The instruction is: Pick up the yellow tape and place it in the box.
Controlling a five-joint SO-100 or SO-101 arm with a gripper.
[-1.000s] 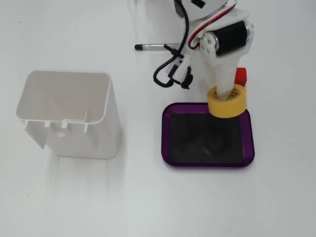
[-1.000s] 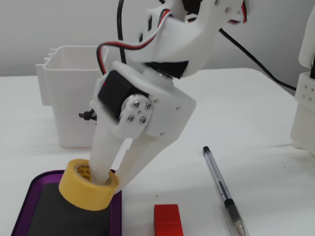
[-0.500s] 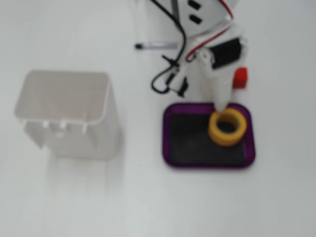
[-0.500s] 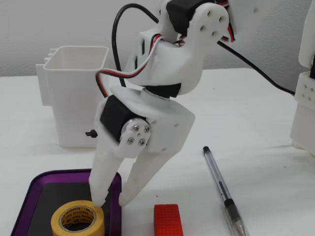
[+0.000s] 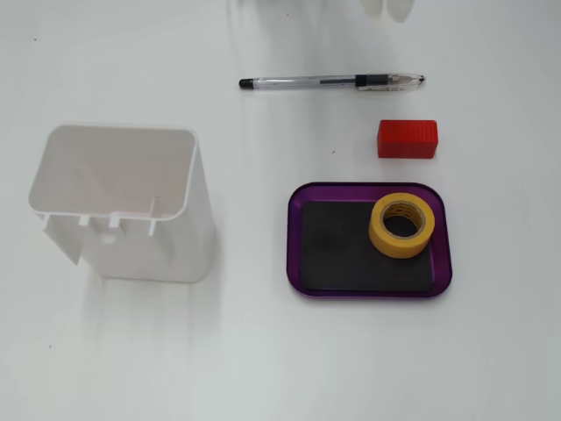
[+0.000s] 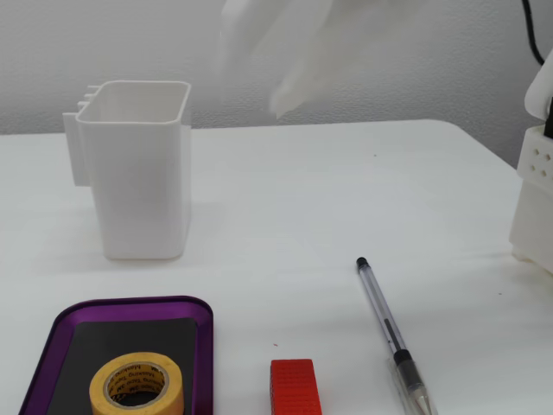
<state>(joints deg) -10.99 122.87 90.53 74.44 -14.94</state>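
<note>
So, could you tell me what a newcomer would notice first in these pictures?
Probably the yellow tape, lying flat inside the purple box on its black bottom. In the overhead-looking fixed view a red block sits just above the box, and a tall white container stands to the left. The arm is only a white blur.

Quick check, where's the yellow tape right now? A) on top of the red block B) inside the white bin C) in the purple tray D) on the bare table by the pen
C: the yellow tape lies flat on the black bottom of the purple tray, seen in both fixed views.
</note>
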